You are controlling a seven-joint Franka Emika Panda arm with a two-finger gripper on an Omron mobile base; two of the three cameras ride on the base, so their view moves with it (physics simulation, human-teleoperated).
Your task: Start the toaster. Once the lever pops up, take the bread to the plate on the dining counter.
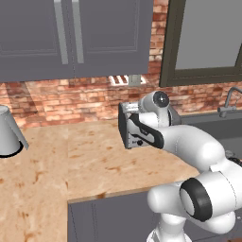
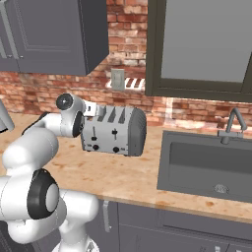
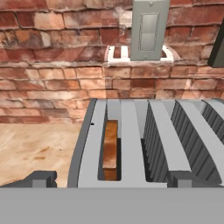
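Note:
The silver-grey toaster (image 2: 115, 130) stands on the tan counter against the brick wall, and my arm partly covers the toaster (image 1: 126, 128) in the left base view. A brown slice of bread (image 3: 110, 151) sits upright in the left slot of the toaster (image 3: 131, 144). Two small dark levers (image 2: 115, 134) show on its front. My gripper (image 3: 111, 180) hovers just above the toaster's near top edge, open, with one fingertip (image 3: 41, 178) on each side and nothing between them. The plate and the dining counter are out of view.
A grey sink (image 2: 206, 167) with a faucet (image 2: 231, 124) lies right of the toaster. A grey kettle-like vessel (image 1: 7, 132) stands at the far left of the counter (image 1: 71, 160). Grey wall cabinets (image 1: 71, 38) hang above, and a wall light switch sits behind the toaster.

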